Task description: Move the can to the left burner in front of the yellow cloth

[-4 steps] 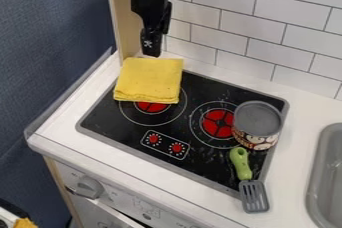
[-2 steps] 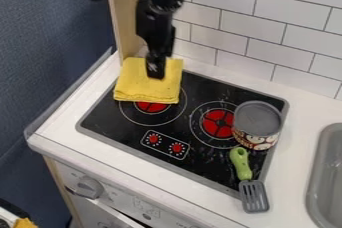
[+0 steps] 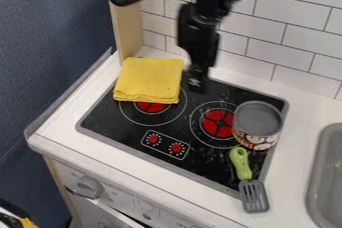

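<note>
A spatula (image 3: 254,197) lies with its green handle on the black cooktop (image 3: 207,166) and its grey slotted head across the edge onto the white tabletop (image 3: 302,108). A grey sink (image 3: 326,172) is set in at right. White tiles (image 3: 294,34) line the back beside a wooden post (image 3: 127,24). At lower left is something black and yellow (image 3: 27,223), possibly a toy

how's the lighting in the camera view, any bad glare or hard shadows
camera view: light looks soft and fairly even, no strong glare on the white countertop or the folded yellow cloth; camera view: pale flecks on the flat black cooktop, scuffs or reflections, can't tell which
</note>
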Robot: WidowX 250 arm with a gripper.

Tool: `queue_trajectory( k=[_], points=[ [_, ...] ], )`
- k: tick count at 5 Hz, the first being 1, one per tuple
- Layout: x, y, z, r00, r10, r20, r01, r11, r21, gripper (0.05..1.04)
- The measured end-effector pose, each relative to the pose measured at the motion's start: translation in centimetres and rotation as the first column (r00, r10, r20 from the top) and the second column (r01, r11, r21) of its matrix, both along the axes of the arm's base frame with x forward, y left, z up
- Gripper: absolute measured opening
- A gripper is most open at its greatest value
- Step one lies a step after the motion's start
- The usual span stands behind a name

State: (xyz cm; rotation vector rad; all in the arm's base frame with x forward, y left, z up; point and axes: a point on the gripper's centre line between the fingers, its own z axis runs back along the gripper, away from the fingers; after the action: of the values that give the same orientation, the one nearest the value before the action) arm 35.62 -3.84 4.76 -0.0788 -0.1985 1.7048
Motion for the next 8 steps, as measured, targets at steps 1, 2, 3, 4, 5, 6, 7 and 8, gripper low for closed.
queue_trajectory(
  k=[1, 2, 3, 4, 5, 6, 7, 8],
  points=[
    [-0.8, -4.3, 0.4, 1.0, -0.028, 0.005, 0.029, 0.997, -0.068, 0.999],
    [-1.7, -8.4, 0.4, 0.997, -0.076, 0.019, 0.078, 0.992, -0.099, 0.999],
    [-2.9, -11.7, 0.7, 0.992, -0.124, 0.021, 0.126, 0.987, -0.104, 0.999],
    [-3.3, -12.7, -0.9, 0.991, -0.137, -0.005, 0.136, 0.985, -0.103, 0.999],
    [-2.9, -12.6, -2.2, 0.991, -0.136, -0.014, 0.135, 0.988, -0.079, 0.999],
    [-2.5, -12.7, -3.4, 0.99, -0.136, -0.026, 0.134, 0.989, -0.07, 0.999],
    [-1.7, -12.8, -4.4, 0.991, -0.135, -0.023, 0.134, 0.99, -0.052, 0.999],
    [-0.9, -12.4, -5.0, 0.993, -0.113, -0.026, 0.112, 0.993, -0.048, 0.999]
  ],
)
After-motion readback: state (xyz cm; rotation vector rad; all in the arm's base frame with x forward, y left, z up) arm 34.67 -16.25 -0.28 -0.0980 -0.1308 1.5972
